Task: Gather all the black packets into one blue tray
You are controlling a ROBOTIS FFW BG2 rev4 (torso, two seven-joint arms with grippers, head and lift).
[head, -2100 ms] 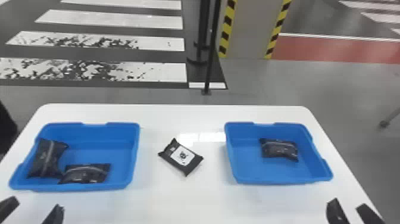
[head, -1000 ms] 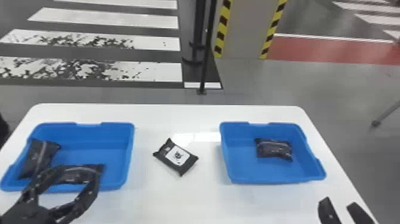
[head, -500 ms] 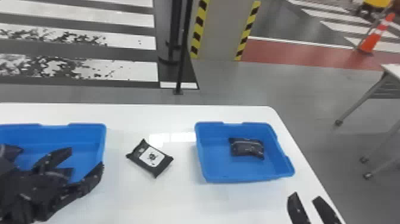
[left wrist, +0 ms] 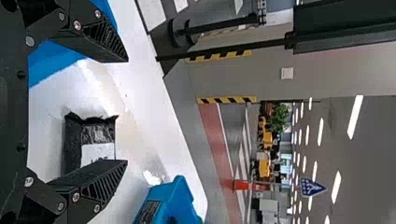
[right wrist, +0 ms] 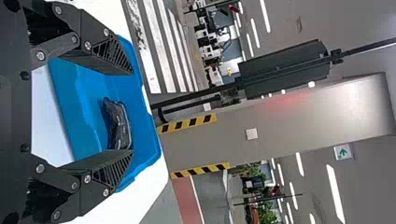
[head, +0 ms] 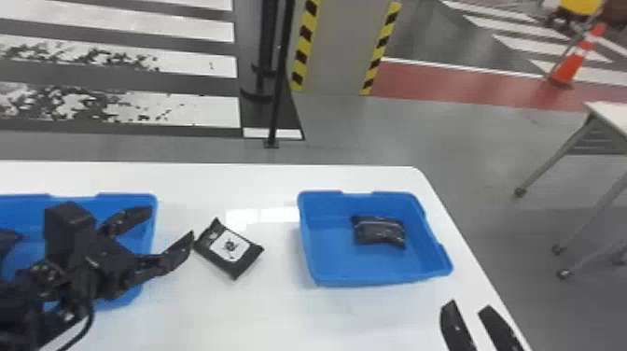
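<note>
In the head view my left gripper point(head: 170, 224) stands open over the right part of the left blue tray point(head: 151, 210), one fingertip close to the loose black packet point(head: 247, 247) with a white label. That packet point(left wrist: 72, 140) also appears in the left wrist view, beyond the open left gripper point(left wrist: 127, 112). My right gripper point(head: 469, 305) is open near the table's front right edge. The right blue tray point(head: 326, 275) holds one black packet point(head: 379, 232). In the right wrist view this packet point(right wrist: 122, 126) lies beyond the open right gripper point(right wrist: 133, 112). Part of another packet point(head: 7, 240) shows in the left tray.
The white table point(head: 224, 317) carries both trays, with the labelled packet between them. Beyond its far edge stands a black pole point(head: 275, 93). Another table point(head: 611, 116) and an orange cone point(head: 571, 65) are at the far right.
The head view has swung to the right. My left gripper has come in over the left tray and moved rightward toward the loose packet, staying open. The right gripper remains open near the front right.
</note>
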